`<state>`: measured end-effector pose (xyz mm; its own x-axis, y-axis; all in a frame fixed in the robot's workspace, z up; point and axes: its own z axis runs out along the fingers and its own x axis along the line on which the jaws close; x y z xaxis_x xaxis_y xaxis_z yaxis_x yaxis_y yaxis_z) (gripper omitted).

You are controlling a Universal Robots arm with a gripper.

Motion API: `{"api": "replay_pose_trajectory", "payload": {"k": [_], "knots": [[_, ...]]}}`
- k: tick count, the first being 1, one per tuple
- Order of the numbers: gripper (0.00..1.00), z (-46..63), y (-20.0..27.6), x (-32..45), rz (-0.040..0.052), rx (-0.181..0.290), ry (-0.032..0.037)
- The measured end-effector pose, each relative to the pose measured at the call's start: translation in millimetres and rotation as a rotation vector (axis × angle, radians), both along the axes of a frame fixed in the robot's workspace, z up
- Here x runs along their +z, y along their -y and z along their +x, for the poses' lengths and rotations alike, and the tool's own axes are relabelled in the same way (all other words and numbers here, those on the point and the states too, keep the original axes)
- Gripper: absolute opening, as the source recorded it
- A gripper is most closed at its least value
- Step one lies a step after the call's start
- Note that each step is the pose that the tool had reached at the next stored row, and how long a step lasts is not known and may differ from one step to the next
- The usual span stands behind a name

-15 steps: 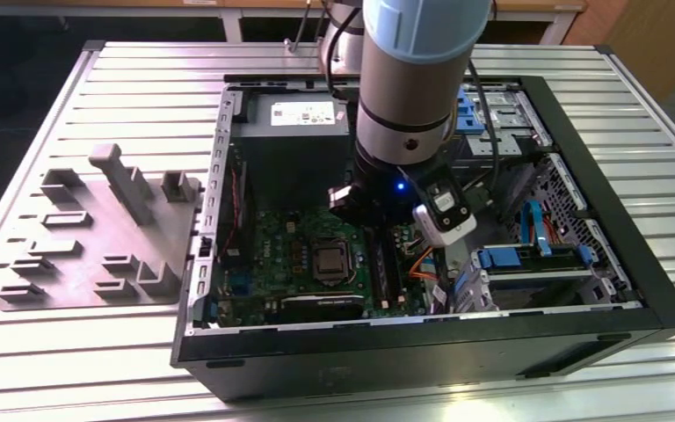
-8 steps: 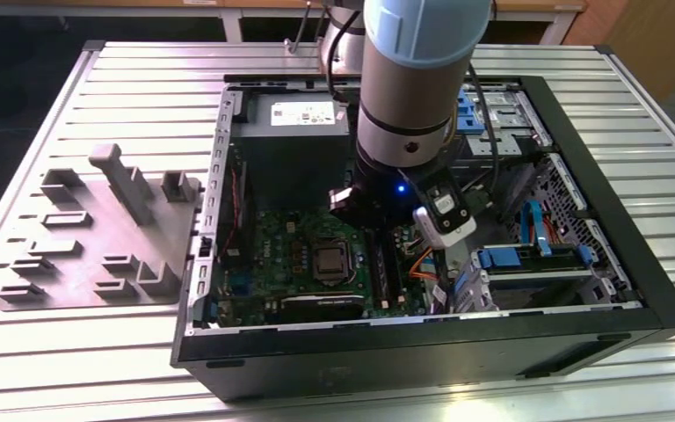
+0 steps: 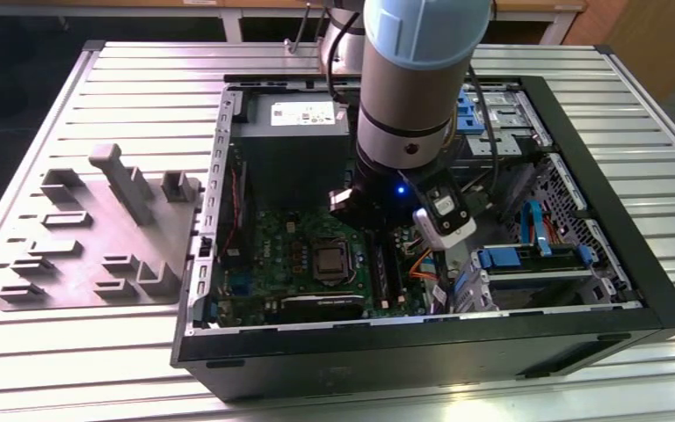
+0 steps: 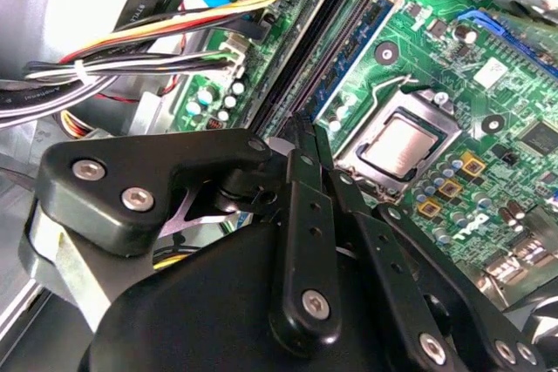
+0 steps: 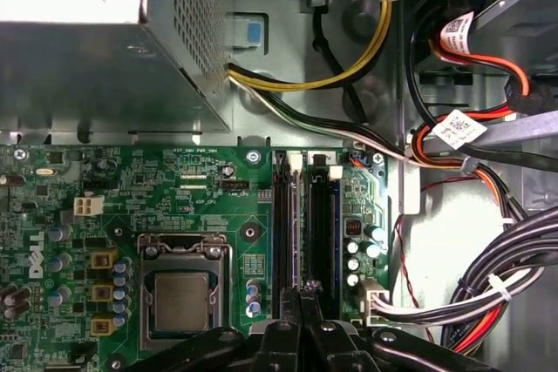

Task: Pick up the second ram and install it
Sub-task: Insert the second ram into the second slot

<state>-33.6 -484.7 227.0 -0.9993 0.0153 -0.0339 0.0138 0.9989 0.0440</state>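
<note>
My gripper (image 3: pixel 369 229) reaches down into the open computer case, over the motherboard (image 3: pixel 279 264). In both wrist views its fingertips are closed together right above the black memory slots (image 5: pixel 281 233), beside the processor socket (image 5: pixel 181 300). A thin dark strip, one of the memory slots (image 5: pixel 305 241), runs from below the fingertips along the board. The gripper (image 5: pixel 305 287) appears shut, but I cannot tell whether a stick is between the fingertips, or how deep any stick sits. In the second wrist view the gripper (image 4: pixel 305 124) lines up with the slots (image 4: pixel 301 58).
A grey moulded holder tray (image 3: pixel 103 233) lies on the table at the exterior view's left. Cable bundles (image 5: pixel 488 294) and the power supply (image 5: pixel 105 58) crowd around the slots. Blue drive brackets (image 3: pixel 526 255) stand inside the case at the exterior view's right.
</note>
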Motion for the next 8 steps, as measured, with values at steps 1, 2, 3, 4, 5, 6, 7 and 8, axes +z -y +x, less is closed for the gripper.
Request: {"api": "replay_pose_trajectory", "payload": {"k": [1, 2, 3, 4, 5, 6, 7, 8], "knots": [[0.11, 0.0, 0.0, 0.0, -0.0003, 0.000, -0.0001], [0.11, 0.0, 0.1, -0.4, -0.0001, 0.000, 0.0000], [0.11, 0.0, 0.1, -1.0, -0.0002, 0.000, 0.0001], [0.11, 0.0, 0.2, -1.2, -0.0005, 0.000, 0.0000], [0.11, 0.0, 0.2, -1.3, -0.0008, 0.000, -0.0001], [0.11, 0.0, 0.2, -1.3, -0.0009, 0.000, -0.0001], [0.11, 0.0, 0.2, -1.5, -0.0008, 0.000, -0.0001], [0.11, -0.1, 0.3, -1.7, -0.0005, -0.001, 0.0000]]}}
